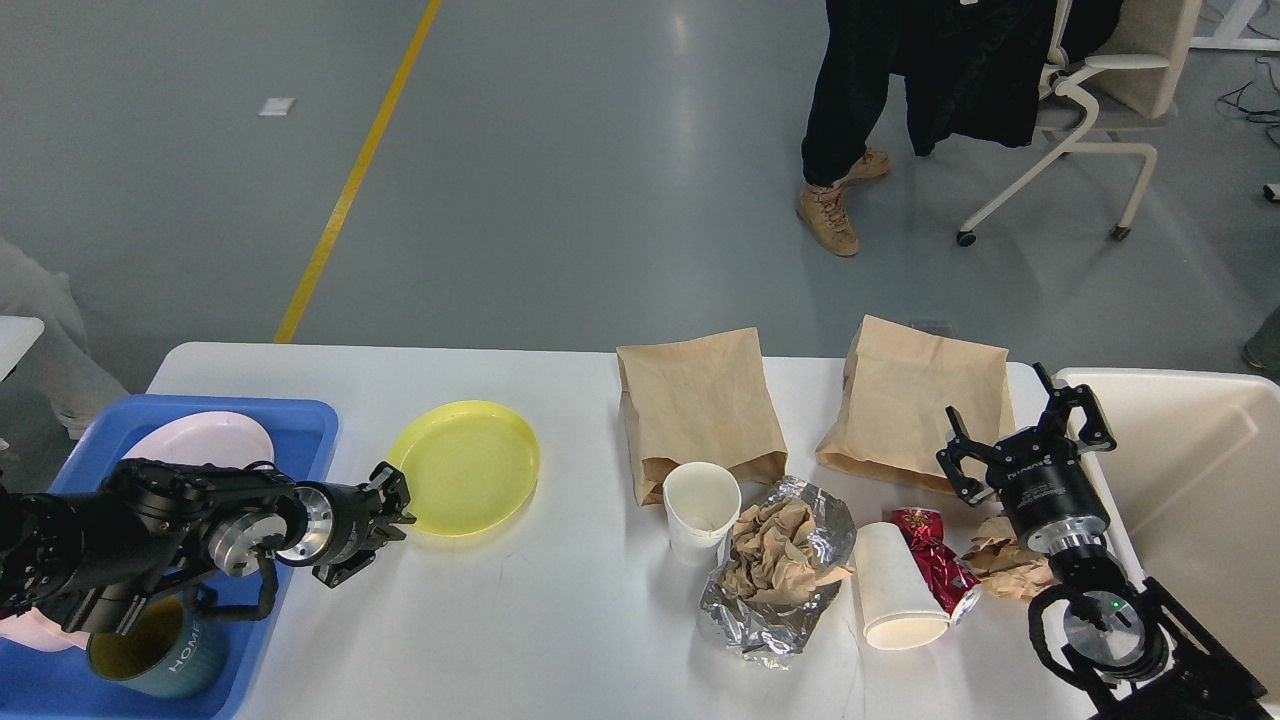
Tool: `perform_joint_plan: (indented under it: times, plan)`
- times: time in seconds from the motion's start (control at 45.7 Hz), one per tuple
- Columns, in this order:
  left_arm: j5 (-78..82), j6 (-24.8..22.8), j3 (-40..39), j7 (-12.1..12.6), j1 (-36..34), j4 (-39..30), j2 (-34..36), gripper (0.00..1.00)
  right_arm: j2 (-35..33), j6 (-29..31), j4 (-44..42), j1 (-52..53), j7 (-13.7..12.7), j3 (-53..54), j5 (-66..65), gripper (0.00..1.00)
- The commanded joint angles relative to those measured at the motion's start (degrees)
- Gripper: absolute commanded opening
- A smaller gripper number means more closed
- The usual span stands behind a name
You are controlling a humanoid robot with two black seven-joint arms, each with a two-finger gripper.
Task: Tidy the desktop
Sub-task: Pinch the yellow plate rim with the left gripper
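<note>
Left gripper (385,512) is at the yellow plate's (465,465) near-left rim; next, likely carry it left into the blue tray (300,425). Right gripper (1025,435) hangs wide, empty.

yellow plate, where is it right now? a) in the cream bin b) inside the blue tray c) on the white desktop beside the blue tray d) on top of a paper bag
c: the yellow plate lies flat on the desktop, just right of the blue tray and outside its rim.
</note>
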Motion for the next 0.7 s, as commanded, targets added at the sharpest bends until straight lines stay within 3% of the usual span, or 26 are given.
perform_joint_plan:
  times: [0.0,0.372,0.525,0.678]
  plan:
    - [0.0,0.1,0.0,-0.1,0.0,0.2,0.0,0.19,0.0,0.0,0.0,0.0,0.0,0.0,0.0,1.00]
    - [0.1,0.2,0.0,-0.3,0.9,1.2,-0.8,0.19,0.0,0.0,0.0,0.0,0.0,0.0,0.0,1.00]
    - [0.3,-0.2,-0.5,-0.4,0.9,1.2,-0.9,0.01,0.0,0.0,0.0,0.0,0.0,0.0,0.0,1.00]
    - [0.2,-0.2,-0.6,-0.3,0.9,1.2,-1.0,0.00,0.0,0.0,0.0,0.0,0.0,0.0,0.0,1.00]
